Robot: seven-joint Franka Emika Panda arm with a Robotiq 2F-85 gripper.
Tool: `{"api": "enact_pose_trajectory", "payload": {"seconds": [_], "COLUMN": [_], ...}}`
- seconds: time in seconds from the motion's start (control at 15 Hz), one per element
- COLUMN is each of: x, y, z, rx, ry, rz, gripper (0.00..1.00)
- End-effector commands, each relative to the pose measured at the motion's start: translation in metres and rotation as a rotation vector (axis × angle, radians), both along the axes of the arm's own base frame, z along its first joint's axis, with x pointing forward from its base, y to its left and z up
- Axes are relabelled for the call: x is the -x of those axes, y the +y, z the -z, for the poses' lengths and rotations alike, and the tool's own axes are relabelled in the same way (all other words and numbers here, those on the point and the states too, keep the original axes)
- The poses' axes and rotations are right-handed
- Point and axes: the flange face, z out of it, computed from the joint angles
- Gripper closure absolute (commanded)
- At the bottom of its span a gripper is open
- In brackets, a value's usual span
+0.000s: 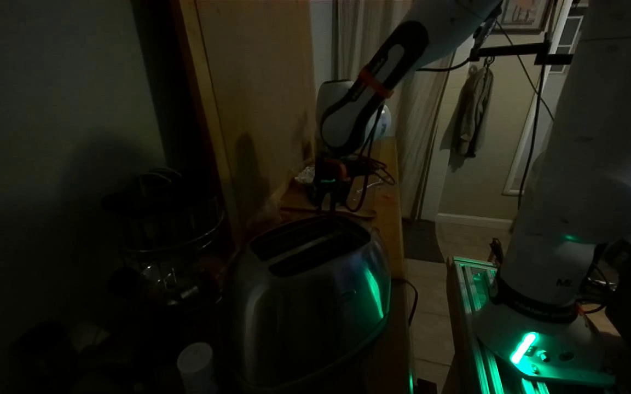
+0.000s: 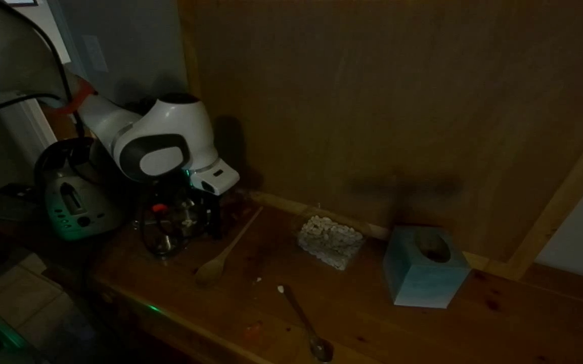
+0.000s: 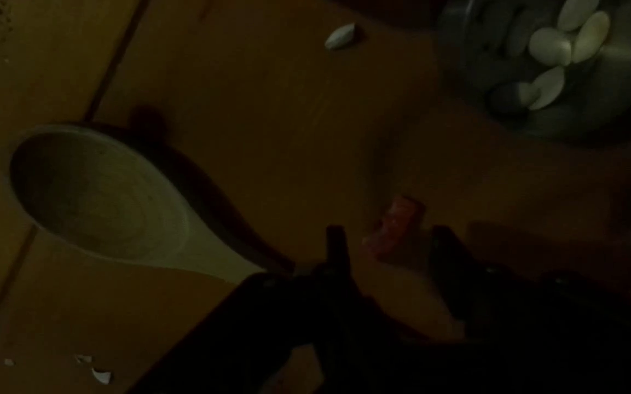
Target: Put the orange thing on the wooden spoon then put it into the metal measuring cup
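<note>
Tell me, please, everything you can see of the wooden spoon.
The wooden spoon looks pale, with a wide oval bowl, faint curved grain and a slim handle. It lies on the wooden counter, hollow side up, with nothing in the bowl. In an exterior view, the handle points toward the back panel. The jaws partly hide it in the wrist view; contact is unclear.

There's the tissue box (image 2: 425, 275), a clear container (image 2: 324, 255) of white seeds (image 2: 324, 226) sitting just beside it, the metal toaster (image 2: 79, 207) standing well apart from it!
</note>
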Motion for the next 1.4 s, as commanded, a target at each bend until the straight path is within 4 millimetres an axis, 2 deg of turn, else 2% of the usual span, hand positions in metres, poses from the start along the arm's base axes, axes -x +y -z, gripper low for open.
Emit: {"api": "enact_pose_trajectory", "payload": {"seconds": [0.0,0.07,0.2,0.27,0.33,0.4,0.67,0.87,0.93,1.33], "x": [-0.012,-0.012,-0.014,-0.016,-0.016,-0.018,-0.02,-0.021,-0.022,-0.014], "y": [-0.005,-0.006,-0.006,-0.007,-0.006,-0.007,-0.008,-0.009,-0.009,-0.012], "z": [0.007,0.009,0.012,0.012,0.013,0.014,0.017,0.016,0.015,0.001], "rx": [-0.007,-0.008,-0.011,-0.011,-0.012,-0.012,-0.01,-0.004,-0.003,0.033], "ry": [0.001,0.003,0.007,0.006,0.009,0.008,0.011,0.01,0.008,0.028], "rz": [0.05,0.056,0.065,0.068,0.071,0.073,0.085,0.089,0.091,0.046], "gripper": [0.25,0.33,0.38,0.45,0.62,0.66,0.94,0.99,0.95,0.95]}}
